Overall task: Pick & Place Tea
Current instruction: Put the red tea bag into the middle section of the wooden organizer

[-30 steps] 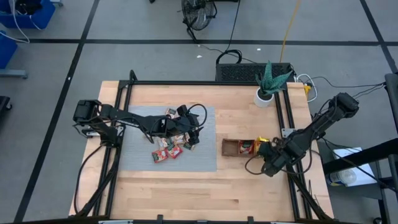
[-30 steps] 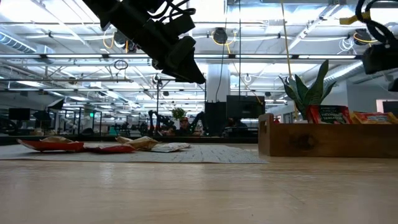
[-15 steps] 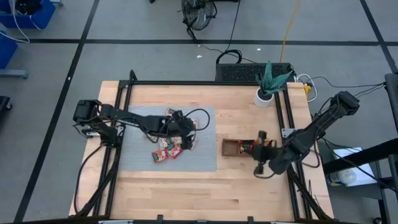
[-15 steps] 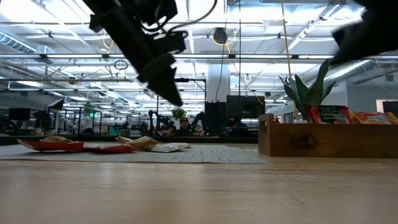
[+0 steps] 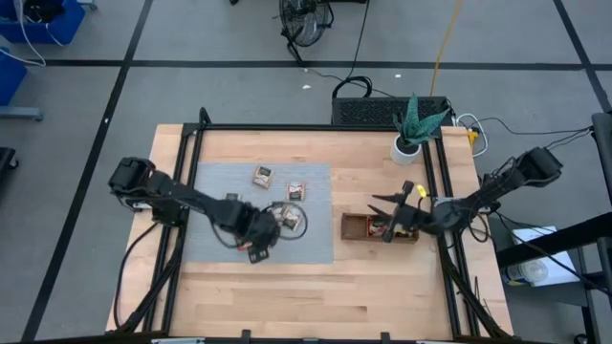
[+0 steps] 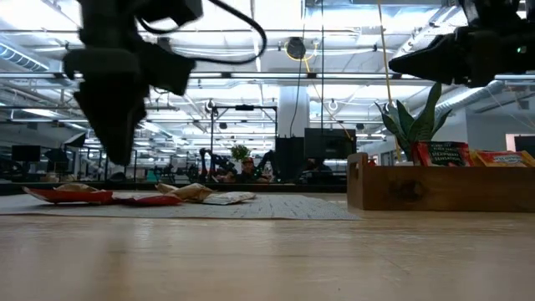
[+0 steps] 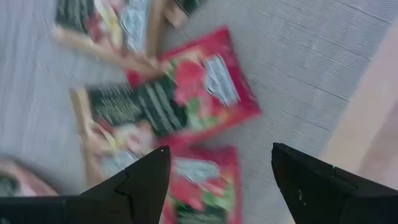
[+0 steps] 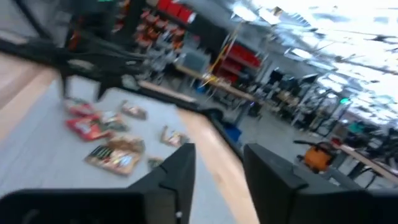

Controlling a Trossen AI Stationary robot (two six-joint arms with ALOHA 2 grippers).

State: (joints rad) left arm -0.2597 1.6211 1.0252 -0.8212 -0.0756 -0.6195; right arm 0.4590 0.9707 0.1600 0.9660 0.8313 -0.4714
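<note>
1. left fingers (image 7: pixel 143 186) spread wide, empty, above red tea sachets (image 7: pixel 199 93) on the grey mat (image 5: pixel 210 182).
2. right fingers (image 8: pixel 180 171) parted, empty, over the wooden tray (image 5: pixel 356 229).
3. tray holds sachets (image 6: pixel 440 153), standing on the surface (image 5: pixel 382 287).

A light wooden table (image 5: pixel 287 287) edged by a black metal frame (image 5: pixel 316 127) stands on a grey floor (image 5: pixel 220 96) crossed by dark lines, with a floor fan (image 5: pixel 306 21), a blue bin (image 5: pixel 38 19) and a yellow cable (image 5: pixel 442 43) nearby. A potted plant (image 5: pixel 413 129) in a white pot sits at the table's far corner. Beyond it stretches an open hall of workbenches under a bright ceiling (image 6: pixel 334 33) hung with pipes and strip lights.
</note>
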